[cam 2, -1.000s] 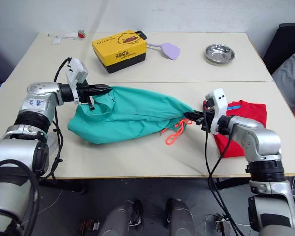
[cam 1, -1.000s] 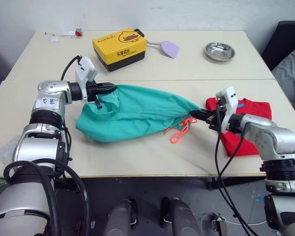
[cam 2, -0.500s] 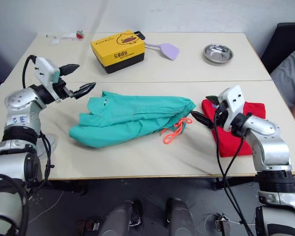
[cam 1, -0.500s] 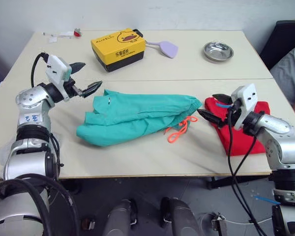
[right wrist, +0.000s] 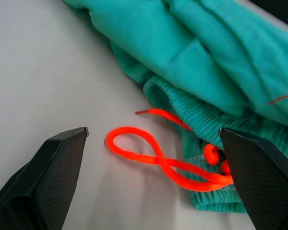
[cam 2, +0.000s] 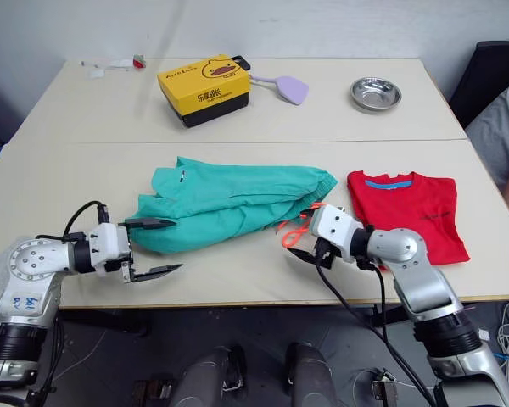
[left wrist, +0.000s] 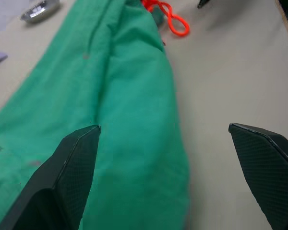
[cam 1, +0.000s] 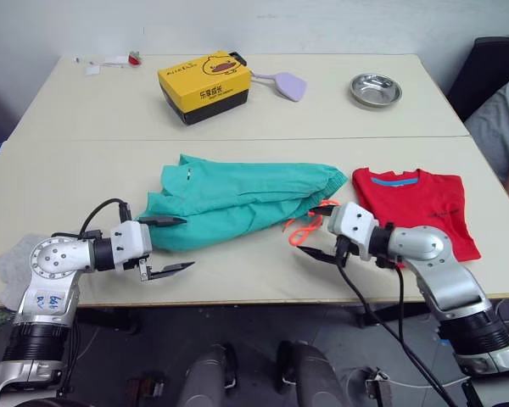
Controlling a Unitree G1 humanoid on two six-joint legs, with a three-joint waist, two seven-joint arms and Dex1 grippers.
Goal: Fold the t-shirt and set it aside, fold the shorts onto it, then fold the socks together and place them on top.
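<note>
The teal shorts (cam 1: pixel 237 199) lie flat in a loose fold at the table's middle, waistband to the right, with the orange drawstring (cam 1: pixel 304 231) spilling out. My left gripper (cam 1: pixel 168 246) is open at the shorts' front left corner, one finger over the cloth and one over bare table. My right gripper (cam 1: pixel 316 231) is open around the drawstring, holding nothing. In the right wrist view the drawstring (right wrist: pixel 153 153) loops between the fingers (right wrist: pixel 48 177). The folded red t-shirt (cam 1: pixel 420 208) lies to the right. A grey sock (cam 1: pixel 8 261) shows at the front left edge, partly behind my left arm.
A yellow box (cam 1: pixel 205 82), a lilac scoop (cam 1: pixel 288 83) and a steel bowl (cam 1: pixel 377 89) stand on the far half of the table. Small bits lie at the back left corner (cam 1: pixel 119 59). A person (cam 1: pixel 500 119) sits at the right edge.
Both grippers opened and let go of the shorts, which dropped flat onto the table. Both arms then came down to the shorts' front side, near the table's front edge.
</note>
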